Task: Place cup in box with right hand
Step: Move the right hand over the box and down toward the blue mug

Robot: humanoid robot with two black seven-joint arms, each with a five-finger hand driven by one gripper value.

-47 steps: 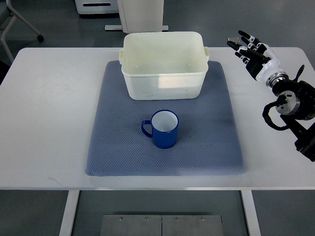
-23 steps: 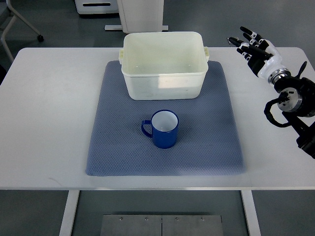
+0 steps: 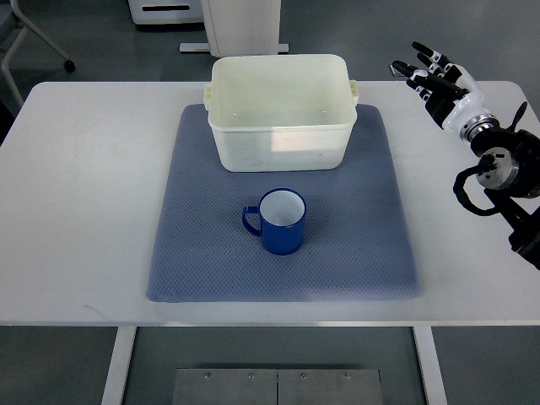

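Note:
A blue cup (image 3: 280, 221) with a white inside stands upright on the blue-grey mat (image 3: 202, 253), its handle pointing left. Just behind it sits the cream plastic box (image 3: 281, 110), which holds nothing that I can see. My right hand (image 3: 431, 78) hovers over the table's far right corner, well away from the cup, fingers spread and holding nothing. Its arm (image 3: 502, 177) comes in from the right edge. My left arm does not show.
The mat lies in the middle of a white table (image 3: 84, 194). Beyond the far edge are a white cabinet base (image 3: 240, 25) and a chair's leg (image 3: 34, 42) on the grey floor.
My right hand has risen slightly toward the table's far right corner. The cup and box have not moved.

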